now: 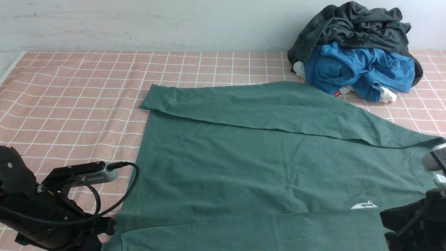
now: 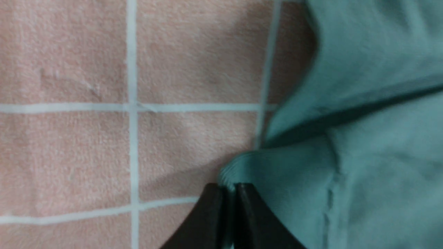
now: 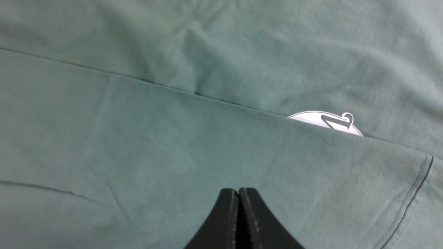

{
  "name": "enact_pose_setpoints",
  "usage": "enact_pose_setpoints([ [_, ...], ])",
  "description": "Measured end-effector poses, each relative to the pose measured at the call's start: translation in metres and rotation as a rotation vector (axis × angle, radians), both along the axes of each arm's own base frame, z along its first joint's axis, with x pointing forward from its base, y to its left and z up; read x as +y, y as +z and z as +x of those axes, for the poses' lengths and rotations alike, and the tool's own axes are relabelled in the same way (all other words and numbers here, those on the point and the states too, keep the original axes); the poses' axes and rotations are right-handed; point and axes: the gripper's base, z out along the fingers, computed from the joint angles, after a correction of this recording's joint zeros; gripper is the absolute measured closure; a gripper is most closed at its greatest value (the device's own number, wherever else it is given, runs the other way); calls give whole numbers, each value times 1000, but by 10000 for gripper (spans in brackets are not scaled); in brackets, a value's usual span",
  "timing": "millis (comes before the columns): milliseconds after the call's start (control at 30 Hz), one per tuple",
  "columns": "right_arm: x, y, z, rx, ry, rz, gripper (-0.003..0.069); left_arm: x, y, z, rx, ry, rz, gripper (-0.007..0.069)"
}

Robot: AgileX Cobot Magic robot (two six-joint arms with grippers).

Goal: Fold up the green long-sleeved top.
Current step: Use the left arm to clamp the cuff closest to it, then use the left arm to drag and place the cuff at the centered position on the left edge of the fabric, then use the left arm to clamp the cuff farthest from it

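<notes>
The green long-sleeved top [image 1: 244, 167] is laid flat on the pink checked tabletop [image 1: 69, 87], filling the near centre and right of the front view. Its long axis is set across the robot, left to right: the straight hem edge is turned to the robot's left and the shoulders to its right. The far sleeve [image 1: 264, 108] is folded over the body, its far cuff [image 1: 158, 99] pointed left. The near sleeve [image 1: 261, 232] is laid along the near edge, also pointed left, and a white logo [image 3: 325, 121] is half covered by its upper edge. The left hand [image 2: 227, 188] is placed at the top's near left corner, its fingers pressed together on the edge of the ribbed cuff [image 2: 277, 173]. The right hand [image 3: 238, 193] is held over the near sleeve near the logo, its fingers closed against each other with no cloth seen between them. A pile of dark grey and blue clothes [image 1: 355, 52] is heaped at the far right.
</notes>
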Motion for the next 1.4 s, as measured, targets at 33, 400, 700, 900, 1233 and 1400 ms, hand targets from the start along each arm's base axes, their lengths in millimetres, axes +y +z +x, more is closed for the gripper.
enact_pose_setpoints([
  [33,0,0,0,0,0,1,673,0,10,1,-33,-3,-3,613],
  [400,0,0,1,-6,-3,5,673,-2,131,25,-499,-114,19,618],
  [700,0,1,1,-13,-5,5,673,-1,108,101,-463,-103,34,608],
  [900,0,1,1,-12,-7,9,673,-2,62,184,-357,-133,38,397],
  [1233,0,1,2,-19,-9,10,673,0,21,276,-465,-71,45,242],
  [1400,0,2,2,-27,-10,11,673,-2,-6,294,-472,-41,21,291],
])
